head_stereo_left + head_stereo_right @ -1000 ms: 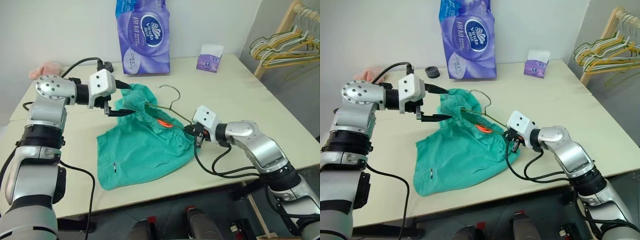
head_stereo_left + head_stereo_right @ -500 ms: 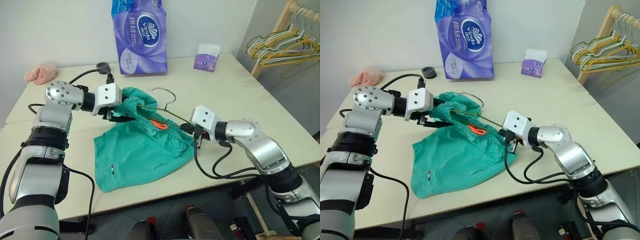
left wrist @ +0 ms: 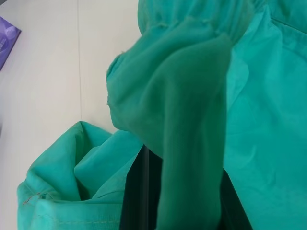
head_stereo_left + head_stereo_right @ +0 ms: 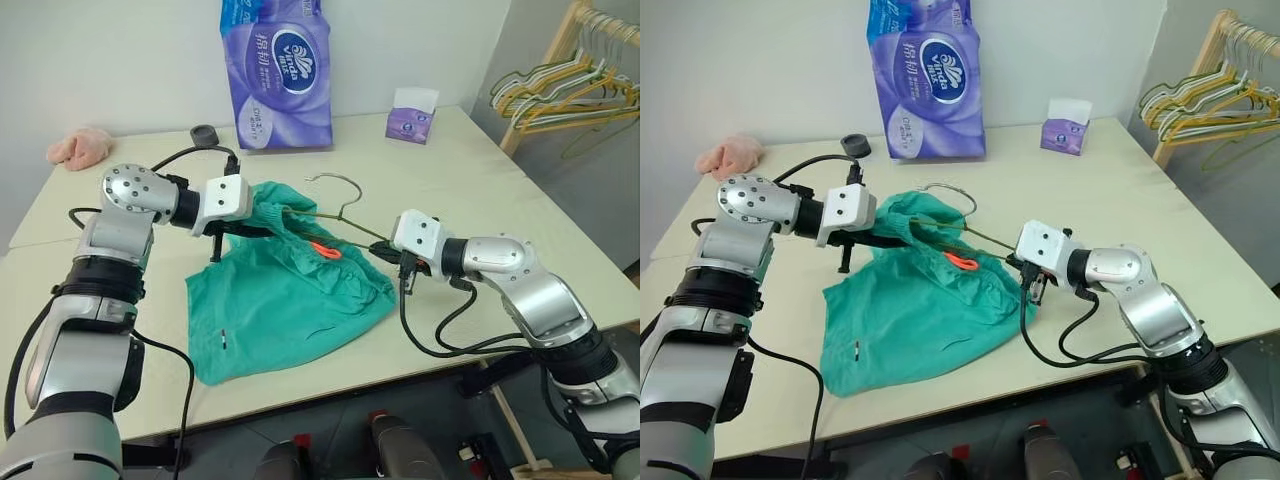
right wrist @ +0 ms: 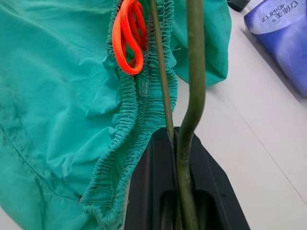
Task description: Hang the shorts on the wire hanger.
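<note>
The teal-green shorts (image 4: 285, 300) lie spread on the table, waistband bunched toward the back, with an orange drawstring (image 4: 322, 248) showing. The thin olive wire hanger (image 4: 345, 205) runs through the waistband, its hook rising behind the cloth. My left gripper (image 4: 258, 218) is shut on a fold of the shorts (image 3: 192, 139) at the far left of the waistband. My right gripper (image 4: 385, 251) is shut on the wire hanger (image 5: 194, 96) at its right end, beside the gathered waistband (image 5: 139, 120).
A purple tissue pack (image 4: 279, 72) stands at the table's back, with a small purple tissue box (image 4: 411, 116) to its right. A pink cloth (image 4: 80, 146) lies at the back left. A black round object (image 4: 205, 133) sits near the pack. A wooden rack of hangers (image 4: 560, 85) stands at the right.
My left gripper has sunk onto the waistband and shut on the cloth. The right gripper still holds the hanger in about the same place.
</note>
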Robot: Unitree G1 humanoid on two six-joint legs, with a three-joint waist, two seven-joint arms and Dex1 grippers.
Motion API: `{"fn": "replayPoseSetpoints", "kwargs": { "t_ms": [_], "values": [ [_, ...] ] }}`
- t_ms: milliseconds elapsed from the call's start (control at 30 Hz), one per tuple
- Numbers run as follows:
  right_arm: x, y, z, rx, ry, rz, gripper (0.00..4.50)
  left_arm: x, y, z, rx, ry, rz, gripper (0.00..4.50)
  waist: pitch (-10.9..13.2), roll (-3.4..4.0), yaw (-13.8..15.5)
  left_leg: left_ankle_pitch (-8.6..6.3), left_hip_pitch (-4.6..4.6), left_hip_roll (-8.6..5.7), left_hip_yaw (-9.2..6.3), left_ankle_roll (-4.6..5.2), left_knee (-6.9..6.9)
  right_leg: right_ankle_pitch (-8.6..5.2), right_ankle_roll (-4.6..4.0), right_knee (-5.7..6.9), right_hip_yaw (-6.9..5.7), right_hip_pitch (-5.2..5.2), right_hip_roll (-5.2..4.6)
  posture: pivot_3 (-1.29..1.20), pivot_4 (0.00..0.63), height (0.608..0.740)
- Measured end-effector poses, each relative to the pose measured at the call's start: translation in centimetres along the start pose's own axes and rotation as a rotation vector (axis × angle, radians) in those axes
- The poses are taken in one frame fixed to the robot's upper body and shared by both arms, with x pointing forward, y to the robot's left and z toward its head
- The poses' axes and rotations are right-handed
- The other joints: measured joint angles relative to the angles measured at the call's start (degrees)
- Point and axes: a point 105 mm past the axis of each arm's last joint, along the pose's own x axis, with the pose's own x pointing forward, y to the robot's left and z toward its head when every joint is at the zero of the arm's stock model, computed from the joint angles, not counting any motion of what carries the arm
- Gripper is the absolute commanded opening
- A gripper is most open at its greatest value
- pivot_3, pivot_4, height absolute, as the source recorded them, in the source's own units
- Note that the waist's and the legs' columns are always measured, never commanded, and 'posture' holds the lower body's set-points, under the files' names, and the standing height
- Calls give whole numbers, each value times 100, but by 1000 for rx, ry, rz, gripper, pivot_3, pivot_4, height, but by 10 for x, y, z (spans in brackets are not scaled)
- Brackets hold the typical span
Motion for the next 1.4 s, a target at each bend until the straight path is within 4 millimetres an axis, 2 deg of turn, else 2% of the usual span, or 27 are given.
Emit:
{"fn": "replayPoseSetpoints", "kwargs": {
  "t_ms": [67,167,267,400,500,567,600,700,767,900,967,1167,1400],
  "values": [
    [1,2,-4,-42,-4,36,738,1,-3,-2,-7,3,-11,0,0,0,-22,0,-1,0,0,0,0,0,0,-1,-1,0,0,-208,64,740],
    [-2,5,-15,-158,22,101,1736,4,-9,-4,-8,8,-36,0,0,0,-61,0,-1,-1,0,0,0,0,0,-3,-1,0,-1,-206,66,740],
    [-21,-8,-41,-233,119,111,2743,2,-13,-10,-37,24,-45,0,0,0,-88,0,-1,-2,2,0,0,0,0,-7,0,2,-1,-204,68,740],
    [-59,-33,-73,-307,259,73,4086,-2,-16,-15,-60,43,-45,0,0,0,-96,0,1,0,3,0,0,0,0,-6,1,2,-1,-200,75,740],
    [-88,-46,-93,-250,318,-13,4086,-3,-19,-19,-81,51,-36,0,0,0,-92,0,2,1,3,0,-1,0,0,-6,4,6,-1,-201,79,740],
    [-92,-41,-96,-125,256,-79,4086,-3,-18,-21,-101,53,-22,0,-6,-9,-91,0,3,6,-1,1,-1,0,0,-4,1,8,2,-201,82,740],
    [-86,-33,-93,-30,180,-114,4086,-4,-17,-21,-111,51,-12,0,-12,-19,-89,0,3,12,-7,1,-2,0,0,-4,-1,10,6,-201,84,740],
    [-56,12,-86,220,19,-110,4086,-6,-13,-18,-134,32,20,0,-13,-17,-103,-1,5,13,-2,1,-2,-1,0,9,7,6,9,-197,87,740],
    [-43,26,-80,340,-28,-144,4086,-9,-11,-17,-168,9,41,0,-12,-15,-95,-1,4,8,1,1,2,-2,1,26,11,1,5,-197,88,740],
    [-23,22,-62,486,-108,-293,4086,-13,-7,-13,-222,-29,76,0,-16,-23,-78,0,6,4,-3,0,6,-2,2,28,7,1,2,-191,87,740],
    [-13,24,-61,554,-110,-327,4086,-15,-6,-10,-230,-41,85,0,-17,-22,-61,0,6,2,-2,0,6,-2,2,28,8,1,1,-189,88,740],
    [3,43,-58,597,-68,-236,4086,-14,-9,-12,-251,-37,82,0,-17,-23,-35,0,7,-1,-2,0,9,-2,2,30,7,0,-2,-178,85,740],
    [3,49,-52,594,-78,-197,4086,-14,-10,-11,-246,-35,85,0,-17,-23,-39,0,7,-1,-1,0,9,-3,2,30,7,1,-1,-178,86,740]
  ]
}}
